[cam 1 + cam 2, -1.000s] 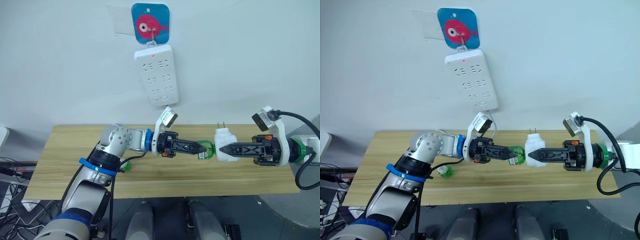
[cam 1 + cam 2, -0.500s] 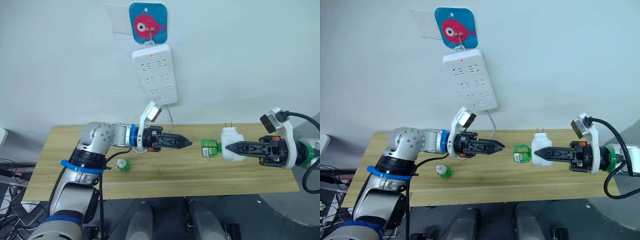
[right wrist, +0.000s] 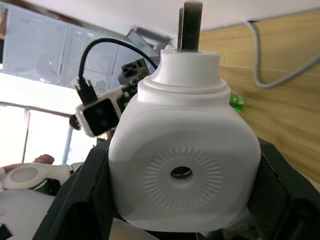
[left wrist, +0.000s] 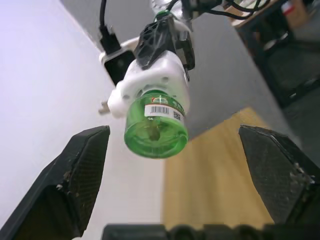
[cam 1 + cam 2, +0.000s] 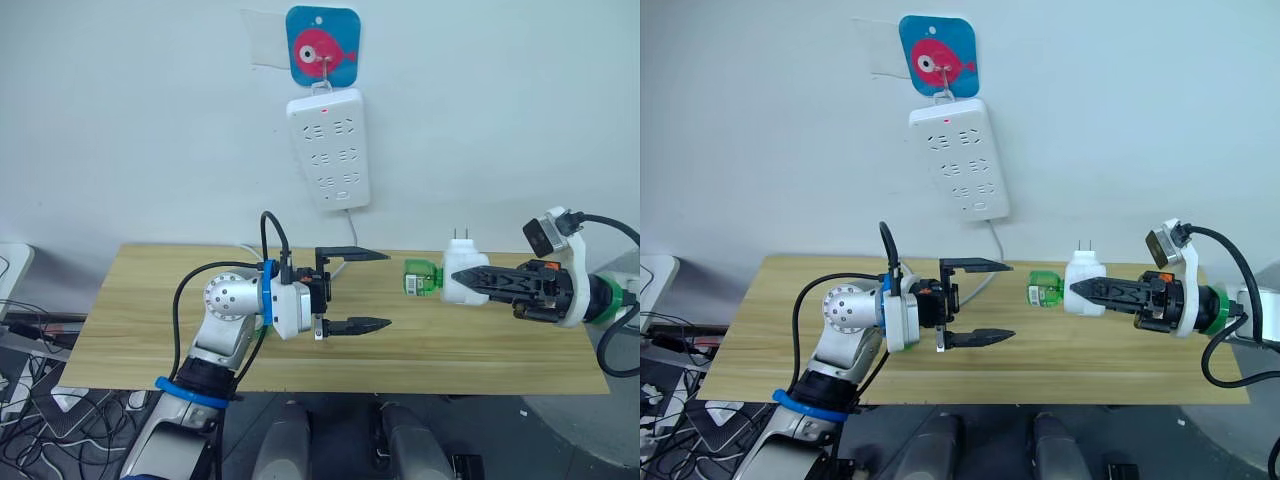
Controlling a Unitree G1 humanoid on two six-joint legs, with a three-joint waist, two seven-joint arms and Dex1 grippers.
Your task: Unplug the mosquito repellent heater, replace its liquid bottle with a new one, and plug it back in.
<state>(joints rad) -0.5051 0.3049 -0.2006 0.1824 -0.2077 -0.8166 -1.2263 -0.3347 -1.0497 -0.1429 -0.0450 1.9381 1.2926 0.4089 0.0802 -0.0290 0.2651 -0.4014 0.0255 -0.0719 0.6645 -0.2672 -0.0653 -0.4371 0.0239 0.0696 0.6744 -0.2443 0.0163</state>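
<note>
Over table (image 5: 130, 300): right gripper (image 5: 478, 283) clamps light, rigid heater (image 5: 460, 279); bottle (image 5: 421, 278) at 9 o'clock; left gripper (image 5: 372, 289) wide, empty.

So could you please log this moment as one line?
left gripper: open, empty | right gripper: shut on heater | green bottle: attached | power strip: vacant

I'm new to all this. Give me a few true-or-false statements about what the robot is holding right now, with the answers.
1. The right tool grips the mosquito repellent heater. True.
2. The heater is plugged into the power strip. False: it is held in the air, prongs free.
3. A green bottle sits in the heater. True.
4. The left tool is shut on the bottle. False: it is open and apart from it.
5. The power strip lies on the table. False: it hangs on the wall.
</note>
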